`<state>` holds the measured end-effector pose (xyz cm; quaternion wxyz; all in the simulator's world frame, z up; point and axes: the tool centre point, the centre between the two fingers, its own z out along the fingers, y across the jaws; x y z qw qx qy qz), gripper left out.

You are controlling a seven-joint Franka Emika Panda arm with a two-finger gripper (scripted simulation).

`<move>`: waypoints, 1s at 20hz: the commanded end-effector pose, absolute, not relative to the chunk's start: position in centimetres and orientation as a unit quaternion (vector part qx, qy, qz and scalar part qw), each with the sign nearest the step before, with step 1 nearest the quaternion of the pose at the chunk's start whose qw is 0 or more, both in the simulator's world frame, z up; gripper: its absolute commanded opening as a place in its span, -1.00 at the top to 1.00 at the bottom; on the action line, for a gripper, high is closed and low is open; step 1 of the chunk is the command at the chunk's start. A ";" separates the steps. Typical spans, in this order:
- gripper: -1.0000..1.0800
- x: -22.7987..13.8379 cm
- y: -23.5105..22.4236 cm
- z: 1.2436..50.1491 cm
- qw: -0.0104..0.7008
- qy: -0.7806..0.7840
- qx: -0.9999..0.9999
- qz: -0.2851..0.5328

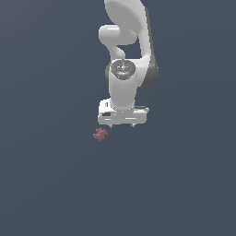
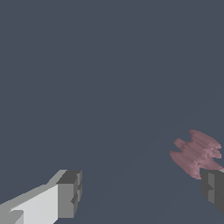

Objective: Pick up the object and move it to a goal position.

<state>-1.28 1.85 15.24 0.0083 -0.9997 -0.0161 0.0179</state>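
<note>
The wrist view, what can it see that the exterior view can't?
Only the wrist view shows the two dark fingertips spread wide apart, and the ribbed, knobbly surface of the reddish-pink object, which sits beside one fingertip, not between them. Only the exterior view shows the white arm above the gripper, with the object lying apart, toward the exterior view's left. Both show the object, the gripper and the plain dark floor.

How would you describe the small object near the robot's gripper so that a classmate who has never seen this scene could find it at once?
Start at the white robot arm and follow it down to its gripper. Just below it, toward the exterior view's left, lies the object on the plain dark grey-blue surface. It is tiny, dull reddish-pink and knobbly, the only coloured thing there.
</note>
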 end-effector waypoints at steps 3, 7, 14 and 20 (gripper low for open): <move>-0.92 -1.2 1.7 15.4 0.007 -0.014 -1.000 0.017; -0.92 -0.9 0.3 16.3 0.000 -0.001 -1.000 0.012; -0.92 -0.7 -0.4 17.0 -0.004 0.001 -1.000 0.008; -0.92 -0.8 -1.0 16.4 -0.003 0.026 -1.000 0.008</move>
